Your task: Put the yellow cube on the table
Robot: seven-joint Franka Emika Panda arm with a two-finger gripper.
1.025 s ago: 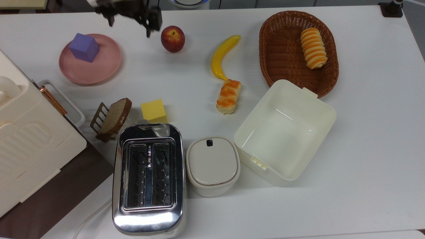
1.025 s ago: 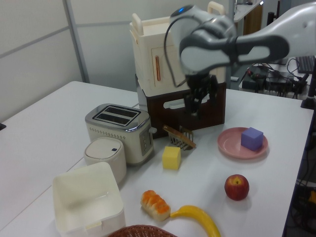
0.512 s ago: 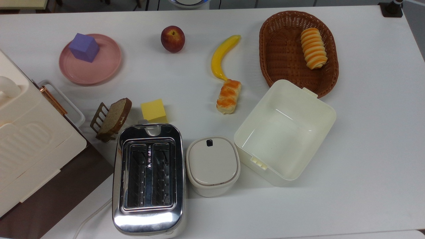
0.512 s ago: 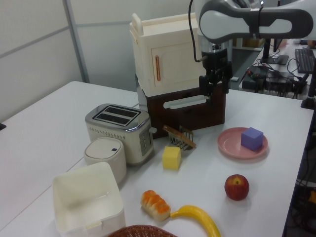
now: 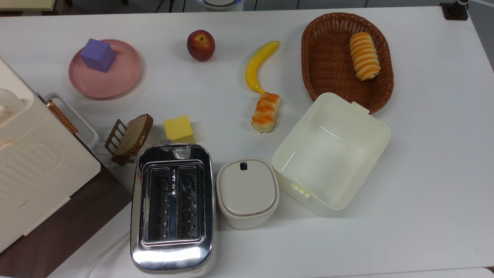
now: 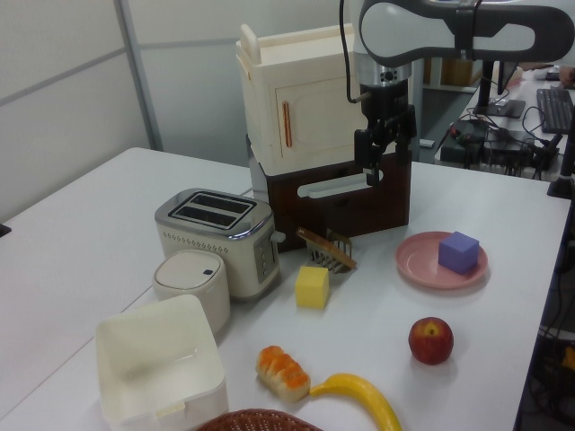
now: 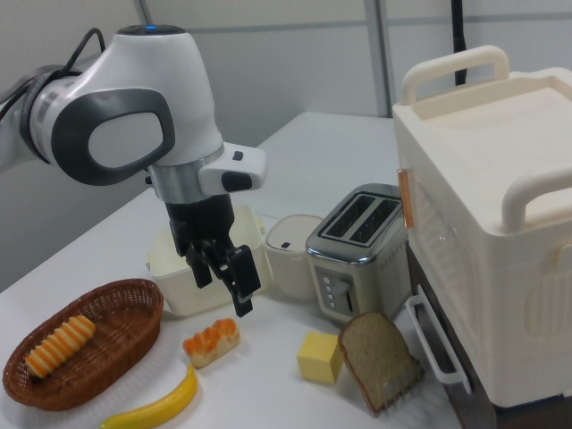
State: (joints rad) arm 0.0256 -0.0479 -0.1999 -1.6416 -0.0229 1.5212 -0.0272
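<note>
Gripper [image 7: 221, 277] hangs raised above the table [image 5: 424, 162] with its fingers spread and nothing between them. Going left to right in the top view, a bread slice in its rack [image 5: 131, 137] comes first, then the yellow cube [image 5: 178, 128], already resting on the table just beyond the toaster [image 5: 172, 206], well in from every edge. It looks light, soft and matte, so two opposite flat sides would give a sure hold.

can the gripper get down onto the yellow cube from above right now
Probably yes. The yellow cube has nothing on top. The toaster and the bread slice crowd two sides, so the open gripper likely needs its fingers on the free sides.
</note>
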